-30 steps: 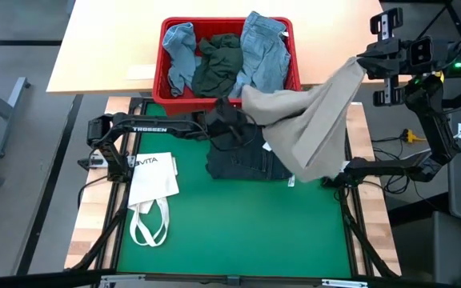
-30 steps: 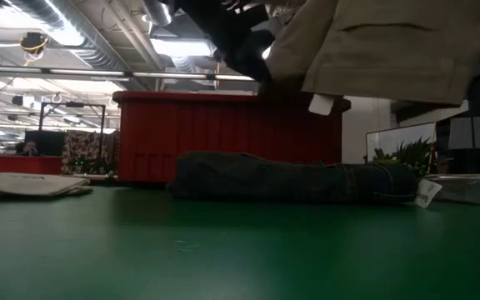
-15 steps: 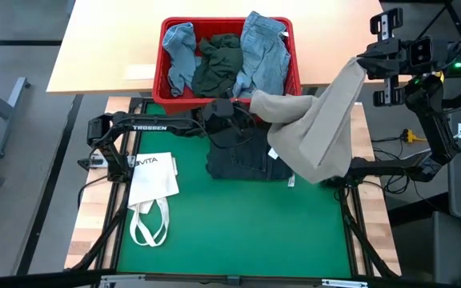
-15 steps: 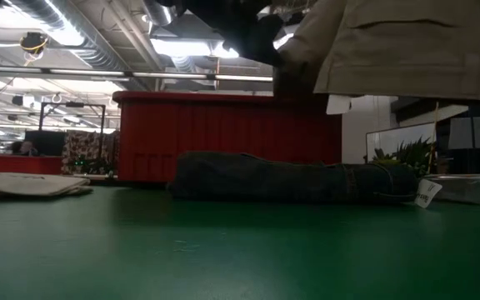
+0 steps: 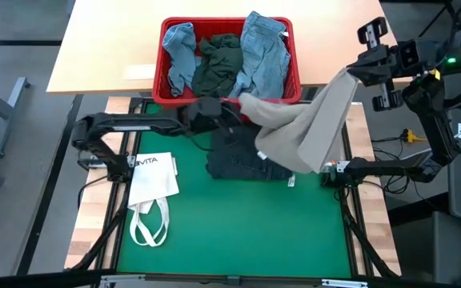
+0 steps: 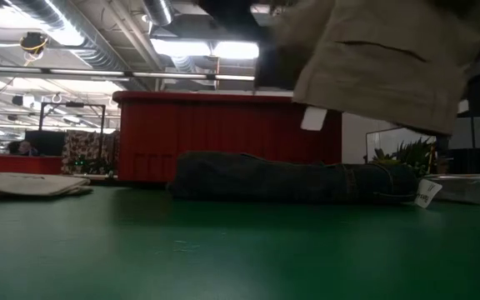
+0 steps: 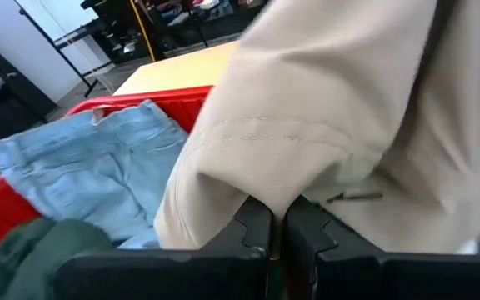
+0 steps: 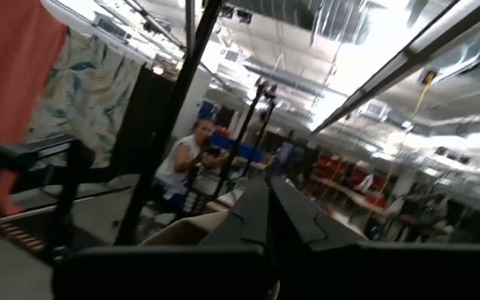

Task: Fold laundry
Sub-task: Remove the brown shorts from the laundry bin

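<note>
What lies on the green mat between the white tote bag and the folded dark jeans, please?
Nothing: in the high view, bare green mat separates the white tote bag from the folded dark jeans.

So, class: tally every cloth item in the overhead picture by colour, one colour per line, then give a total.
Light blue pieces: 2
Dark green-grey piece: 1
Beige piece: 1
Dark navy jeans: 1
White tote bag: 1
Total: 6

Table, basket behind, one garment hung between the grippers.
Basket (image 5: pixel 229 90) behind mat (image 5: pixel 230 232), three garments in it. Jeans (image 5: pixel 238 162) on mat before basket; tote (image 5: pixel 152 180) left of jeans. Khaki piece (image 5: pixel 306 132) above jeans, strung from left gripper (image 5: pixel 232 108) up to right gripper (image 5: pixel 350 70) at right.
</note>
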Controlling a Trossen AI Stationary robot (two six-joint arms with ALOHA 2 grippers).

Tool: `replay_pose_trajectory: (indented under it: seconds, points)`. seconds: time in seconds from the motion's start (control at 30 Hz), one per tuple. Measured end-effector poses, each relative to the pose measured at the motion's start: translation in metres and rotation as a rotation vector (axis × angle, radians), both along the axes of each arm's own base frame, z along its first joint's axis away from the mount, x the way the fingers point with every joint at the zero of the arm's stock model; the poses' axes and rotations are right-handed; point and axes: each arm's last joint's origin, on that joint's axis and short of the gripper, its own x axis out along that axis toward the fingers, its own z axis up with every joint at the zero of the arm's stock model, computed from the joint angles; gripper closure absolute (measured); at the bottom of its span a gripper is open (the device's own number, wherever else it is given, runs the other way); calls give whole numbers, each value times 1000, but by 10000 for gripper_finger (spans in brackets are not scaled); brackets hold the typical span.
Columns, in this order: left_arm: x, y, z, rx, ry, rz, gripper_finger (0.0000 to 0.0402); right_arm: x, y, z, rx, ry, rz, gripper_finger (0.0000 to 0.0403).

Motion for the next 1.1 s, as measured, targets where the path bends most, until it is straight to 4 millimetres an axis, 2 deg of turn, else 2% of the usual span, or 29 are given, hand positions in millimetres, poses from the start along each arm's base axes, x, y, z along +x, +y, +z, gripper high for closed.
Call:
replay_pose_trajectory:
  seconds: [0.3, 0.43, 0.6, 0.83, 1.1]
  points:
    - [-72, -27, 55, -22, -44, -41, 399, 4, -4, -12, 72, 127, 34, 400]
    - [-103, -39, 72, -29, -65, -67, 399, 6, -5, -17, 101, 161, 24, 400]
    - [-132, -47, 82, -74, -88, -75, 400, 9, -8, -24, 126, 202, -5, 400]
    - [-153, -56, 81, -162, -60, -100, 400, 13, -15, -45, 172, 317, -153, 400]
    - [-154, -72, 79, -356, -70, -273, 401, 14, -19, -58, 173, 396, -308, 400]
